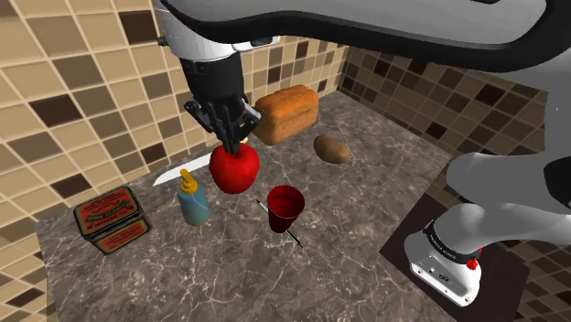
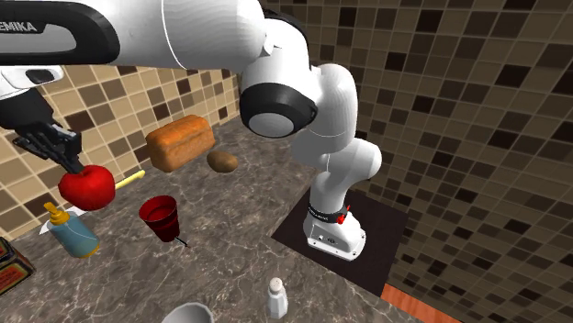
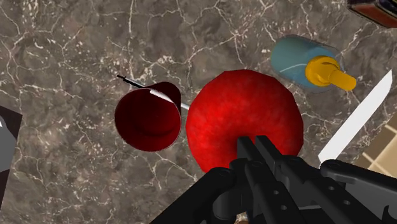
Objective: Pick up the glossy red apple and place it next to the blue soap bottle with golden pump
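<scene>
Gripper (image 1: 232, 143) clasps the red apple (image 1: 234, 170) at its top, holding it in the air just beside the blue soap bottle (image 1: 193, 203); a red cup (image 1: 285, 209) stands near that bottle.

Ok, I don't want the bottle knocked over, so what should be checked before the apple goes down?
1. Apple clasped by the hand: ok.
2. Apple lifted clear of the counter: ok.
3. Soap bottle standing upright: ok.
4. Bare counter between soap bottle and red cup for the set-down: ok.
5. Firmness of the grip: cannot tell.
</scene>
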Motion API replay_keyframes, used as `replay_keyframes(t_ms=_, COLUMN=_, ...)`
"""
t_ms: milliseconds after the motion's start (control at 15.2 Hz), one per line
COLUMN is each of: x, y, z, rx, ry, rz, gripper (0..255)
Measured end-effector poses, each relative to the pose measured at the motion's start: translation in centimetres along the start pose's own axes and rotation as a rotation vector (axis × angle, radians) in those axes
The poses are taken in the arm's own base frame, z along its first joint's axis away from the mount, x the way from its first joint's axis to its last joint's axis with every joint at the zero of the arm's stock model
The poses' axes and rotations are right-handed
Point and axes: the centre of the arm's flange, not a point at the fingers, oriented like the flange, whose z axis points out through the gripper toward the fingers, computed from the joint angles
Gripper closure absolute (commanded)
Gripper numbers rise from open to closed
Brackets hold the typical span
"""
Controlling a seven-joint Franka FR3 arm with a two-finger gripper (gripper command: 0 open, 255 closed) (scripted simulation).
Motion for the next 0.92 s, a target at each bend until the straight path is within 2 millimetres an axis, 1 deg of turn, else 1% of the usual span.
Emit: replay_keyframes(t_ms=924, x=-0.3, y=-0.9, z=7.3, rx=0.0, ry=0.0, rz=0.0, gripper=255)
